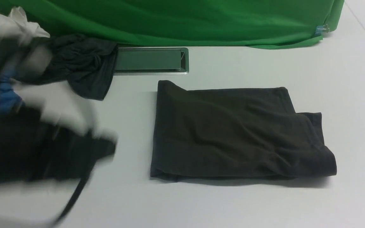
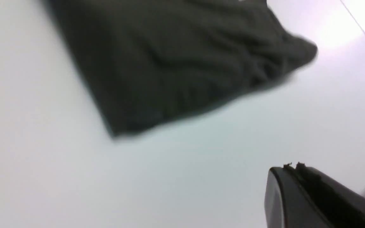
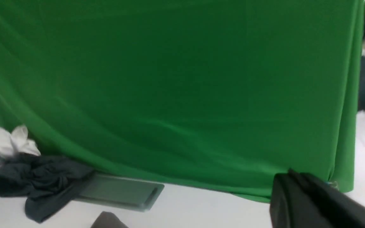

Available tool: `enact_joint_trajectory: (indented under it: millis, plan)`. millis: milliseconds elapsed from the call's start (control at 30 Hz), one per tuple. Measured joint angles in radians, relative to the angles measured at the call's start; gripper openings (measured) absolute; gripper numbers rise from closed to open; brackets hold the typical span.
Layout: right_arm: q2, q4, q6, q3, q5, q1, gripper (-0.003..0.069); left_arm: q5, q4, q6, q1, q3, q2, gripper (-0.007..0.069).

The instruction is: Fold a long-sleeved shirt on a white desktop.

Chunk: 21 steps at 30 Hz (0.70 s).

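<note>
Figure: folding task, final stage, read from my pincers outward. My left gripper hangs above the white desktop, clenched and holding nothing; its arm is a motion-blurred mass at my left in the front view. My right gripper is likewise clenched and empty, raised well clear of the surface and facing the backdrop; the front view does not show it.

Just ahead of the left gripper, and between my two arms, lies the long-sleeved shirt, flat on the desktop as a compact folded rectangle. One layer juts out at the corner on my right-gripper side, and the top face is wrinkled. I judge the folding done or nearly so.

Risks: the left arm is moving fast near the shirt's edge, so a low sweep could catch the hem and drag the fold open. The protruding layer could spring loose if nudged.

Beyond the shirt sits the grey cable hatch, the only recess in view; its lid looks shut and its contents cannot be seen. A charcoal garment overlaps its end nearer my left gripper, beside white cloth. Farthest stands the green cloth.
</note>
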Motion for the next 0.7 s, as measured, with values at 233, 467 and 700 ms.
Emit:
enact_joint_trajectory:
  millis: [233,467,700]
  plan:
    - [-0.155,-0.006,-0.004,0.112,0.0,0.0,0.0026,0.011,-0.034,-0.128,0.0,0.178,-0.339,0.002]
    - [-0.159,-0.006,-0.003,0.116,-0.004,0.0,0.0027,-0.031,-0.044,-0.127,0.0,0.189,-0.5,0.002]
    - [-0.159,-0.006,-0.002,0.116,-0.004,0.0,0.0032,-0.054,-0.017,-0.126,0.0,0.189,-0.525,0.002]
